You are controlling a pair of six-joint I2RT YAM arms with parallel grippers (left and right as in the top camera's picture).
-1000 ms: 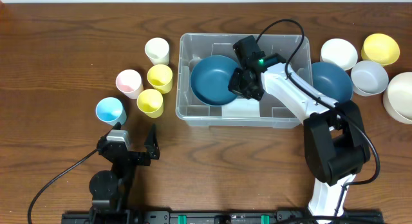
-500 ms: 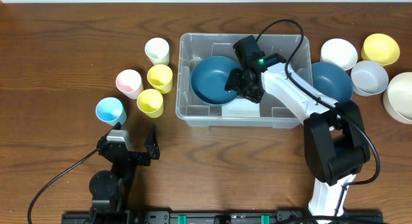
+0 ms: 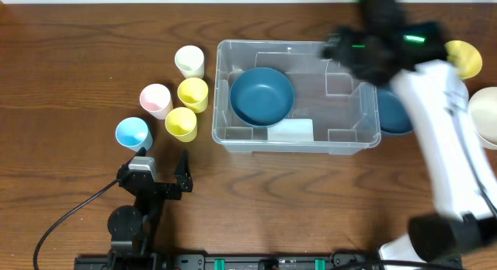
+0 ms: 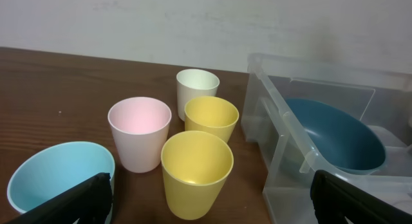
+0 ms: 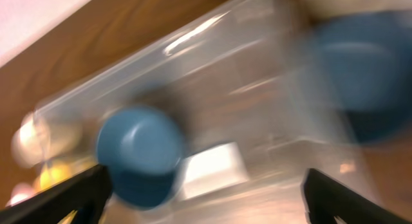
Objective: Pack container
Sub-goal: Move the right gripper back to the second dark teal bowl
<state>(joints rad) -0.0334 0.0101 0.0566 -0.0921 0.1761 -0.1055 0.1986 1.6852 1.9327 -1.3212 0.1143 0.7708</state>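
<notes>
The container (image 3: 349, 142) is a clear rectangular bin in the middle of the table, with a white label (image 3: 290, 130) at its near wall. One dark blue bowl (image 3: 262, 96) lies in its left half, also seen in the right wrist view (image 5: 138, 153) and the left wrist view (image 4: 335, 137). My right gripper (image 3: 357, 57) is blurred, high above the bin's far right corner, open and empty (image 5: 206, 205). My left gripper (image 3: 165, 163) rests open near the front left, with nothing between its fingers (image 4: 212, 211).
Left of the bin stand a cream cup (image 3: 189, 61), a pink cup (image 3: 155, 100), two yellow cups (image 3: 192, 93) (image 3: 181, 123) and a light blue cup (image 3: 133, 133). Right of the bin lie a second blue bowl (image 3: 392, 119), a yellow bowl (image 3: 464, 59) and a white bowl (image 3: 487, 115).
My right gripper opened and let go of the blue bowl inside the container, then rose fast up and to the right. The left arm has not moved.
</notes>
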